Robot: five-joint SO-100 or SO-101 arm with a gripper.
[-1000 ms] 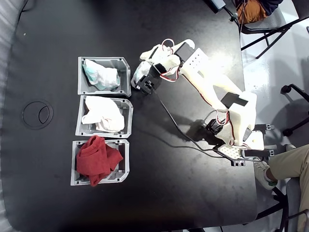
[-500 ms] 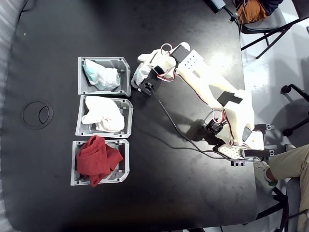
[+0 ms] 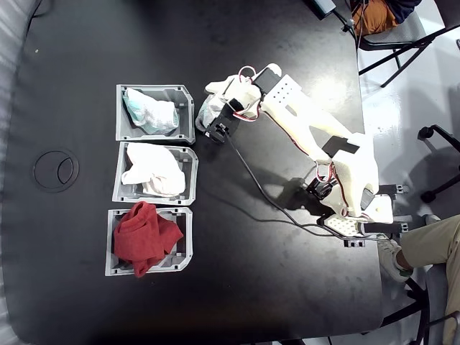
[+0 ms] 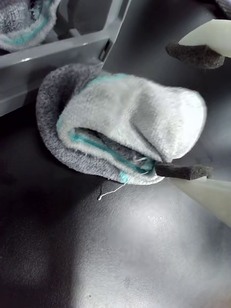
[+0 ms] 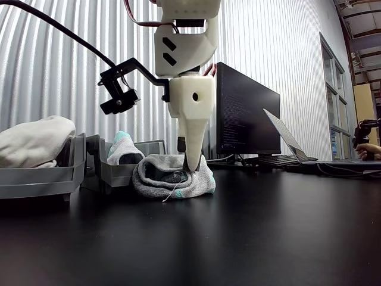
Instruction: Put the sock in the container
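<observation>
Sock (image 4: 125,127): balled, white and grey with teal trim, lying on the black table (image 3: 251,273), just beside the container's outer wall.
Container (image 3: 185,115): grey bin, teal-and-white fabric inside.
Gripper (image 4: 192,110): lowered over the sock, jaws apart, one pad (image 4: 185,170) touching its edge, the other pad clear; nothing gripped.
Neighbouring bins: white cloth (image 3: 152,171), red cloth (image 3: 144,236).

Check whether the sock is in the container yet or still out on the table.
Out. The sock lies on the black table beside the container, with the open gripper straddling it.
</observation>
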